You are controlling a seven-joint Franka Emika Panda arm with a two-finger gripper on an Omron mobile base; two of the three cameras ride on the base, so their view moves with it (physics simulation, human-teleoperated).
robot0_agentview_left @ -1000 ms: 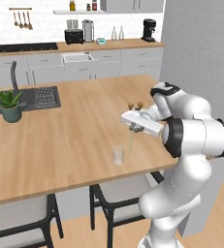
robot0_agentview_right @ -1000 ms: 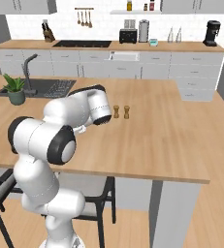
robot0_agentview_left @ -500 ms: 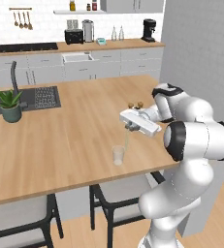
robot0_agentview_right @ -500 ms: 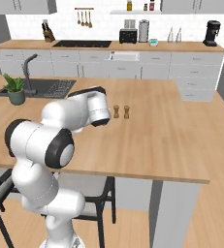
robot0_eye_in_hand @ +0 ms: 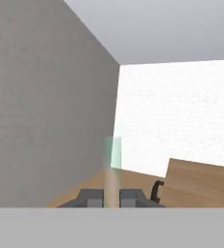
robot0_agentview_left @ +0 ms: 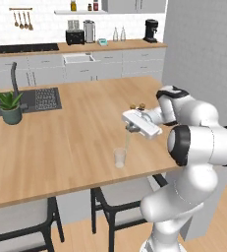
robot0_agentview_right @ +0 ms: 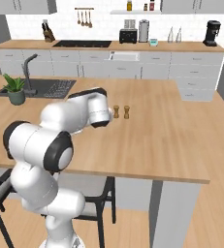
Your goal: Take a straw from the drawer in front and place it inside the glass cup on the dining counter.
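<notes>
1. I am seeing the gripper [robot0_agentview_left: 130,131] hanging over the near edge of the dining counter [robot0_agentview_left: 70,142], toward its right end, with the hand held roughly level and the fingers pointing sideways.
2. The jaws are clenched on the straw [robot0_agentview_left: 127,141]; in the hand view the straw [robot0_eye_in_hand: 112,186] is rising between the two dark finger tips, its far part looking pale green and see-through.
3. In the left base view the straw is hanging nearly upright from the fingers, its lower end pointing at the glass cup [robot0_agentview_left: 120,158].
4. I cannot tell whether the straw's tip is already inside the cup's rim or just above it.
5. The glass cup is standing upright on the wood top near the near edge, below and to the left of the gripper.
6. Two small brown shakers [robot0_agentview_right: 121,112] are standing side by side further in on the counter, behind the hand.
7. A potted plant [robot0_agentview_left: 10,105] is sitting toward the counter's left end, beside the sink [robot0_agentview_left: 34,99].
8. I am reading no labels, brands or writing on anything in view.
</notes>
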